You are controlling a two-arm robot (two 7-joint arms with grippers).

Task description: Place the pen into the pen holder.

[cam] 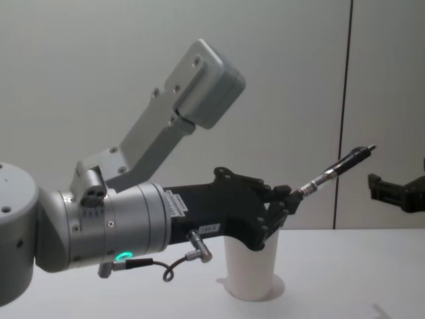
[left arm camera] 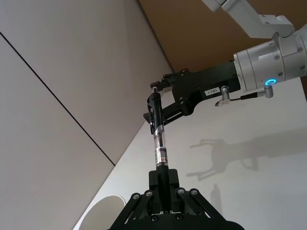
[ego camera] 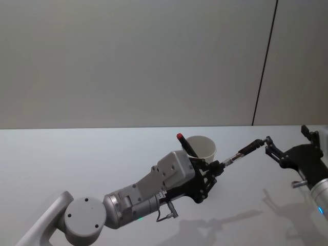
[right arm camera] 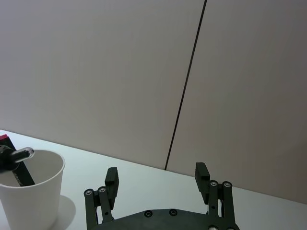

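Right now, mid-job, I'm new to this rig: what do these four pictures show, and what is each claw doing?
This is a robot with two arms, each ending in a claw. One picture looks down from its head, one looks across the table from its chest, and one comes from a camera on each wrist.

On the pale table stands a white paper cup, the pen holder. A red-tipped pen already leans inside it.

The left claw is above the cup, shut on one end of a dark pen, so the pen is in the air, not yet in the cup. Its free end points up and out towards the right claw, which is open, holds nothing and sits close to that end. I cannot tell whether they touch.
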